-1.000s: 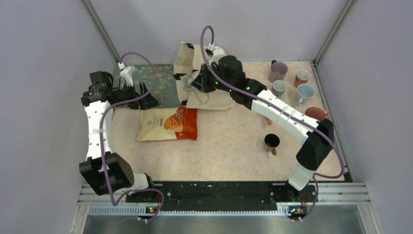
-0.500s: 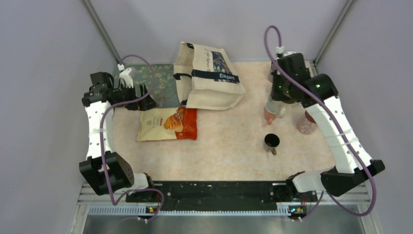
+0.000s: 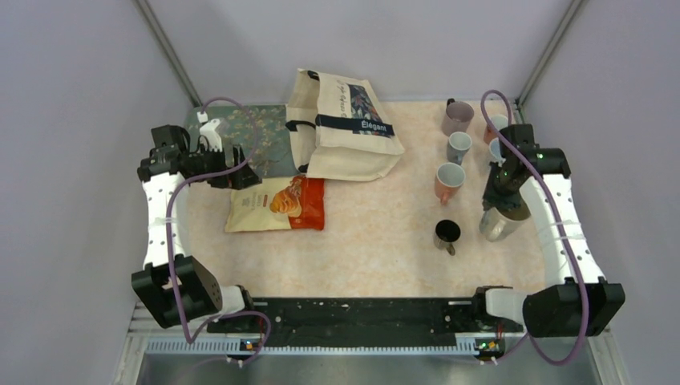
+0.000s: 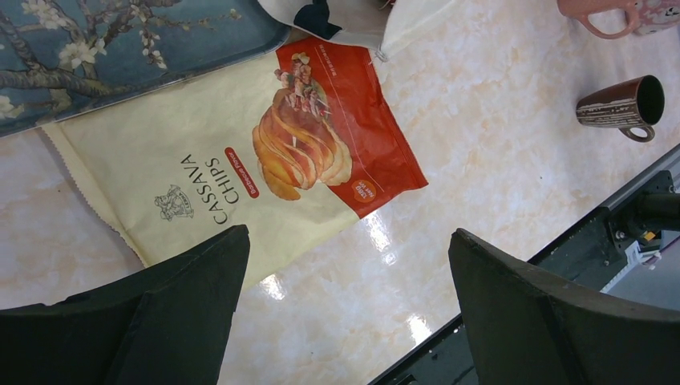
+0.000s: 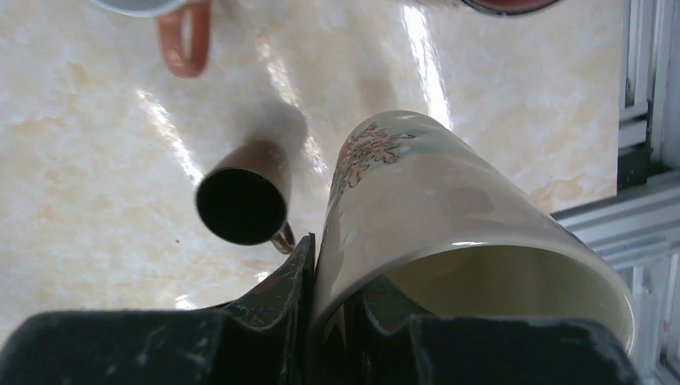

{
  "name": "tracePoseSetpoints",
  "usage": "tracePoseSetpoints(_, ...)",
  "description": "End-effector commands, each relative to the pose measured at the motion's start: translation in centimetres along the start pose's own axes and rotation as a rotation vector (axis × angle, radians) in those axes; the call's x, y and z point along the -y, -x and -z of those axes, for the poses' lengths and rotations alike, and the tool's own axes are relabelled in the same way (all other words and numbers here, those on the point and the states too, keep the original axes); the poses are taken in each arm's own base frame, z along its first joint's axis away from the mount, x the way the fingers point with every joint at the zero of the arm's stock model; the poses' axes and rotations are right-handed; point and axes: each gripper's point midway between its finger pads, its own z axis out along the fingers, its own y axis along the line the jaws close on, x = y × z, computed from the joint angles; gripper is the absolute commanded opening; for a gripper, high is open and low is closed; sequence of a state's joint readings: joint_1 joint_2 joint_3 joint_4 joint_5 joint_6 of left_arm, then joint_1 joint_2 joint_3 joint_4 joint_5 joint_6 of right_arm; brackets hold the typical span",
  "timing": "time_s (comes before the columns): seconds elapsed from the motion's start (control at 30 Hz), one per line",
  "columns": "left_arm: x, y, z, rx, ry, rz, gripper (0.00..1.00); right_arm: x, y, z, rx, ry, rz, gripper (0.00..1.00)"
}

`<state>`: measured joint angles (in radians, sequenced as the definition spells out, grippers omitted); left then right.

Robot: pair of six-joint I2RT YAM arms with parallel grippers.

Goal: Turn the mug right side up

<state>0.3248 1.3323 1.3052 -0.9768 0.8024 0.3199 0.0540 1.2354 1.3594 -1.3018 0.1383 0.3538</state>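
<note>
Within the last second the right arm swung away from the cream canvas tote bag (image 3: 345, 128) at the upper middle of the overhead frame and passed over the row of mugs. It ended at the right side of the pale marbled table (image 3: 377, 241), now carrying something. The right hand (image 3: 499, 204) was clamped on the cream ceramic mug with a floral print (image 3: 499, 224). That mug sat at the right middle of the frame, just right of the small dark brown mug (image 3: 447, 233). I judged the turn to be underway or nearly done, since the mug's mouth faced up toward the wrist and its base pointed down at the table, tilted rather than plumb.

The right wrist view showed what the overhead could not. The grip pinched the mug's wall at the rim, one finger (image 5: 281, 293) outside and the other inside the mouth, and the mug was empty. Whether the base touched the table was hidden in both views.

The left hand (image 3: 240, 172) had hardly shifted, its jaws spread wide and empty near the blue floral tray (image 3: 248, 128). Its own wrist view showed it hovering above the cassava chips bag (image 4: 240, 152), which the overhead left unclear.
</note>
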Motion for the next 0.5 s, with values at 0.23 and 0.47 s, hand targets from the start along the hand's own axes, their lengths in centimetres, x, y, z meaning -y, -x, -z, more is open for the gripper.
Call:
tracePoseSetpoints(0.23,0.7,0.6,0.8,0.037,-0.005,-0.079,0.99,2.9,-2.4,-6.5,-0.054,-0.004,-0.127,0.00)
tracePoseSetpoints(0.47,0.3,0.1,0.4,0.017,-0.007,-0.067,0.99,3.6,-2.7,-9.6,-0.077,-0.022,-0.175,0.00)
